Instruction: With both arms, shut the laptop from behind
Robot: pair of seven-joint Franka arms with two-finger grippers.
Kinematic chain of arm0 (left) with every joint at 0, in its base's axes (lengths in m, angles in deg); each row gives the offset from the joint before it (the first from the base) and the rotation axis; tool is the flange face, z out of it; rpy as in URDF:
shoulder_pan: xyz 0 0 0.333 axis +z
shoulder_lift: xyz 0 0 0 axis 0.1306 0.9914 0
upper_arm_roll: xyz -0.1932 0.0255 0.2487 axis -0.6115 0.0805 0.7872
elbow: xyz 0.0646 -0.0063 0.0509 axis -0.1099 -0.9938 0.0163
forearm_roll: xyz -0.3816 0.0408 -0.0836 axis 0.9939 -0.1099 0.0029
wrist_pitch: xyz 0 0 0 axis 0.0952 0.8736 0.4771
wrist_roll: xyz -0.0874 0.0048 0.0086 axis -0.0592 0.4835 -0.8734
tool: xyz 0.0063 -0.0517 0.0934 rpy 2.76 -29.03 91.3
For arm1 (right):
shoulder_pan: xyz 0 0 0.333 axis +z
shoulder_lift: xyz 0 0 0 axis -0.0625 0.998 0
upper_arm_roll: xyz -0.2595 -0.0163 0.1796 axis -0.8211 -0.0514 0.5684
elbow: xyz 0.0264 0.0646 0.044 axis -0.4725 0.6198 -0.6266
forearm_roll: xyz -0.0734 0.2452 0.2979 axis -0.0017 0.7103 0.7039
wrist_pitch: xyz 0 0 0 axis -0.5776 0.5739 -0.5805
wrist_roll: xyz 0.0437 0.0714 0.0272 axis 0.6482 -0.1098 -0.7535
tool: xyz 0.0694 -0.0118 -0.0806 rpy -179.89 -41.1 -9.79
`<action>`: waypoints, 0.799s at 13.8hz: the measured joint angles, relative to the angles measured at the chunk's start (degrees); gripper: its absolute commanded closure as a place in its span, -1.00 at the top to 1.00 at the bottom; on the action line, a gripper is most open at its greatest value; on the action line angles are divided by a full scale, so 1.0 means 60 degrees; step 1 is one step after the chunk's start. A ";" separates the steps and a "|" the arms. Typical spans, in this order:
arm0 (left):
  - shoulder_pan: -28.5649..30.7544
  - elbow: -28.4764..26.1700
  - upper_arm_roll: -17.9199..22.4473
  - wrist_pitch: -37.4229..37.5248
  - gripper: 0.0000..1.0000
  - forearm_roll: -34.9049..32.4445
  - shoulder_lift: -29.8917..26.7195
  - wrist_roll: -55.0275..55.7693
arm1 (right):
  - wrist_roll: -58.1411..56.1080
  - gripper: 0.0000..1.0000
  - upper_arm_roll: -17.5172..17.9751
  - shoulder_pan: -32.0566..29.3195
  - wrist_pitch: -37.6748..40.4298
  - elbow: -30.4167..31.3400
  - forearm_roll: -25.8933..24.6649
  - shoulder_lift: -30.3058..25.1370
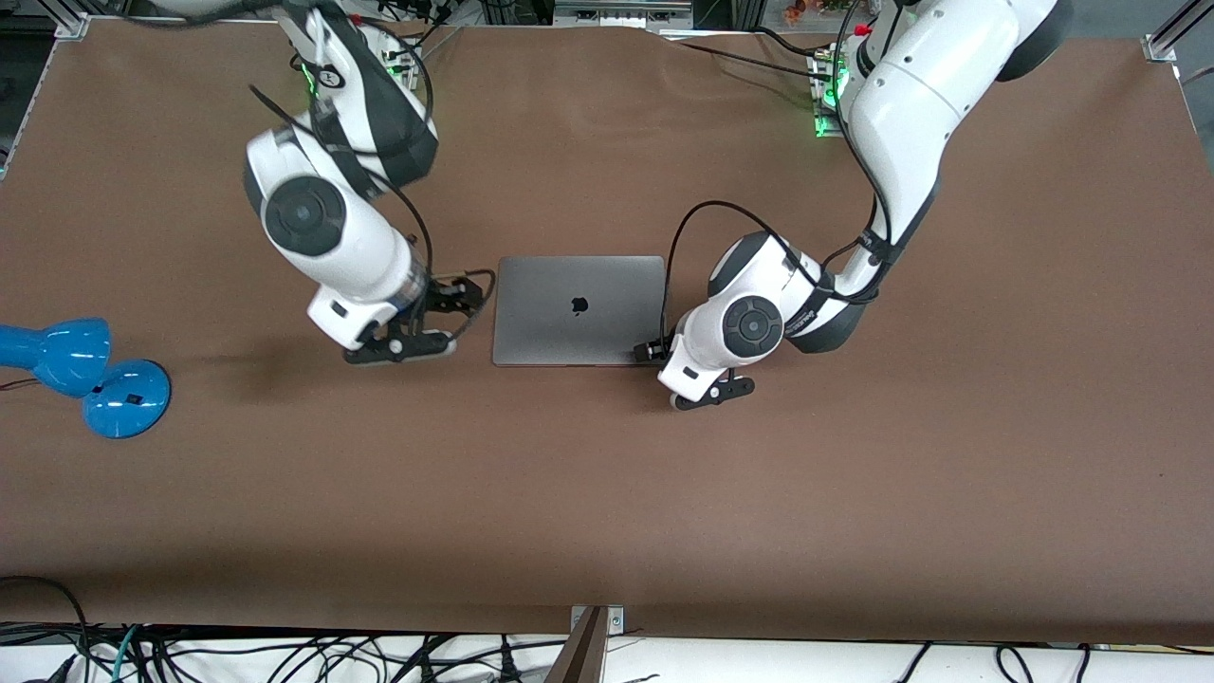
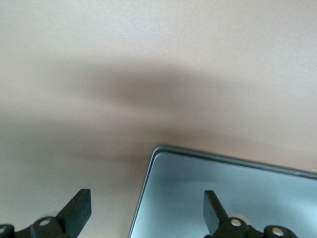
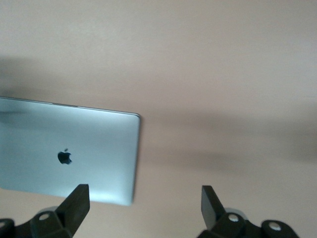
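The left gripper [image 2: 146,210] is hanging low over the brown table [image 2: 148,59], its two black fingers [image 2: 79,208] spread wide apart. One finger is showing over the closed grey laptop [image 2: 223,173], the other over bare tabletop just beside the laptop's rounded corner. The lid is lying flat, and soft shadows are crossing the table.
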 measured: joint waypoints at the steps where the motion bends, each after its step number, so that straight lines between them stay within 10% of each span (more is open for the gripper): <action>1: 0.0037 0.0011 -0.0050 0.0362 1.00 0.0000 -0.0290 0.0008 | 0.0001 1.00 -0.0011 -0.0053 0.0239 0.0001 -0.0077 -0.0365; 11: 0.1284 -0.0805 -0.0335 0.3368 1.00 0.0587 -0.4576 -0.0806 | -0.0011 1.00 -0.0639 -0.0717 0.1821 0.0028 -0.0099 -0.2420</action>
